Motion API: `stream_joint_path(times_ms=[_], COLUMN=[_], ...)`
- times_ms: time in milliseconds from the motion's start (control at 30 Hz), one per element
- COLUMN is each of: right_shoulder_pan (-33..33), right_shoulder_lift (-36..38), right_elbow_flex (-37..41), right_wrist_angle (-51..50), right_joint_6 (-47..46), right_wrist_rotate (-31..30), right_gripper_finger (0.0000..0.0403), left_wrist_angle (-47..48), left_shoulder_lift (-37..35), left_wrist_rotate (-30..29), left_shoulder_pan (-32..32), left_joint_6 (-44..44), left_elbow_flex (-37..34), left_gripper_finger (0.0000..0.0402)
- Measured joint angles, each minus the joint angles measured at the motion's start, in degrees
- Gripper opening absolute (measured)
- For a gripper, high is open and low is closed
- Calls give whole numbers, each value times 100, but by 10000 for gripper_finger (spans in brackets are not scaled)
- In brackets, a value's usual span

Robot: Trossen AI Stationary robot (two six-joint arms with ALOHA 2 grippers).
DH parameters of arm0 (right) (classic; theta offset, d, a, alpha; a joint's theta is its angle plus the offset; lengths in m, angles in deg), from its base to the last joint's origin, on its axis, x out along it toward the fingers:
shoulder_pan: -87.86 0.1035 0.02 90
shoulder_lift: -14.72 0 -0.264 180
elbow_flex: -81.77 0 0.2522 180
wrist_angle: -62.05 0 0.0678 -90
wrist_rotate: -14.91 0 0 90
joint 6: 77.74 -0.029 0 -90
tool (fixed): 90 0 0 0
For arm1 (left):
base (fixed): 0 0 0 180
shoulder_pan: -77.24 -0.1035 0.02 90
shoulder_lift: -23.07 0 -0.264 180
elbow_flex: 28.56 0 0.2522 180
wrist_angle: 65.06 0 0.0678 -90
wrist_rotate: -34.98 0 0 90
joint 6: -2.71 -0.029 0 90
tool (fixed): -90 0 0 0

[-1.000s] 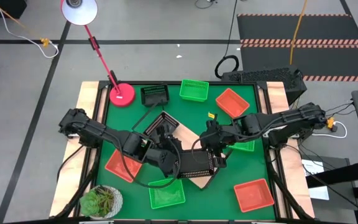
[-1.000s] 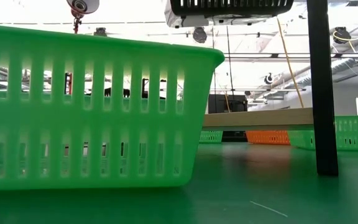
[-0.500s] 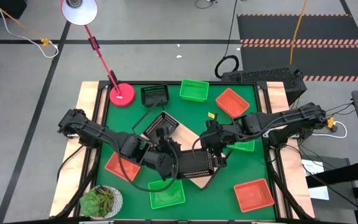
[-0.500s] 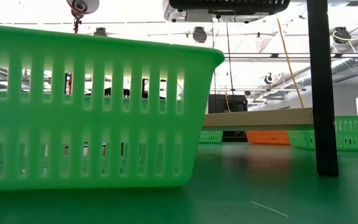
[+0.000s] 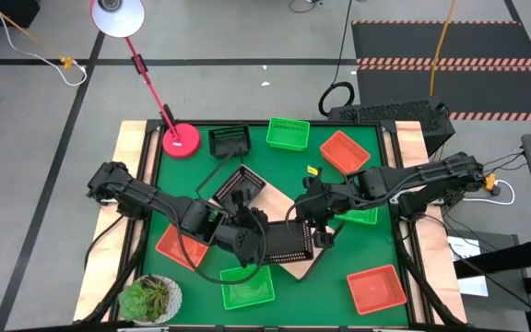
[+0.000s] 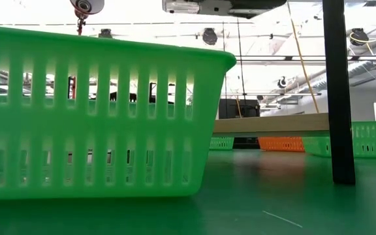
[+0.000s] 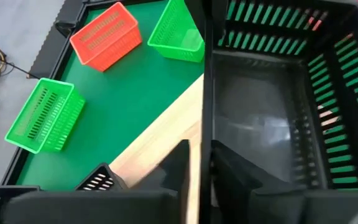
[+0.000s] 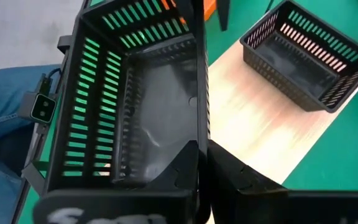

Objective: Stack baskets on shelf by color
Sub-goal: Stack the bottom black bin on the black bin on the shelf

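Right end effector grips one black basket (image 5: pixel 289 243) mid-worktop, above the shelf (image 5: pixel 289 267). Left end effector (image 5: pixel 250 242) is closing on the basket's left end wall; its wrist view shows one finger either side of the rim. Right end effector (image 5: pixel 319 232) is clamped on the opposite end wall. Basket seems to be held clear of the board, though the overhead angle makes the gap hard to judge.

Second black basket (image 5: pixel 240 186) sits on the shelf's far end, tilted relative to the worktop edges. Third black basket (image 5: pixel 230 140) rests on the green worktop (image 5: pixel 275 166) near the red lamp base (image 5: pixel 181 140).

Green baskets: one at the far edge (image 5: pixel 288 134), one at the near edge (image 5: pixel 247 287), one partly hidden under the right arm (image 5: pixel 362 216).

Red-orange baskets: far right (image 5: pixel 344 152), near right (image 5: pixel 376 289), and near left (image 5: pixel 177 245), partly covered by the left arm.

Potted plant (image 5: pixel 148 298) sits at the near-left corner.
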State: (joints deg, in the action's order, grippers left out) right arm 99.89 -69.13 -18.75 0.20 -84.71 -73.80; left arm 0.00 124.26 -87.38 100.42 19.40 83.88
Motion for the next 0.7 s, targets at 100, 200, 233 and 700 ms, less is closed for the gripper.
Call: stream_joint_path(times_ms=[100, 200, 233, 700], right_shoulder_pan=[-2, 77, 124, 1135], right_shoulder_lift=[-4, -4, -4, 654], right_elbow_flex=[2, 2, 2, 208], right_wrist_angle=[11, 51, 70, -70], right_joint_6=[16, 24, 38, 17], right_wrist_rotate=[-45, -261, -370, -2607], right_gripper_finger=[14, 22, 29, 122], left_wrist_angle=[99, 254, 313, 2842], left_shoulder_lift=[0, 0, 0, -72], left_wrist_rotate=[-20, -37, -39, -622], left_shoulder_pan=[0, 0, 0, 73], left_joint_6=[2, 214, 345, 3728], left_elbow_flex=[-1, 1, 1, 3], left_gripper_finger=[19, 11, 14, 16])
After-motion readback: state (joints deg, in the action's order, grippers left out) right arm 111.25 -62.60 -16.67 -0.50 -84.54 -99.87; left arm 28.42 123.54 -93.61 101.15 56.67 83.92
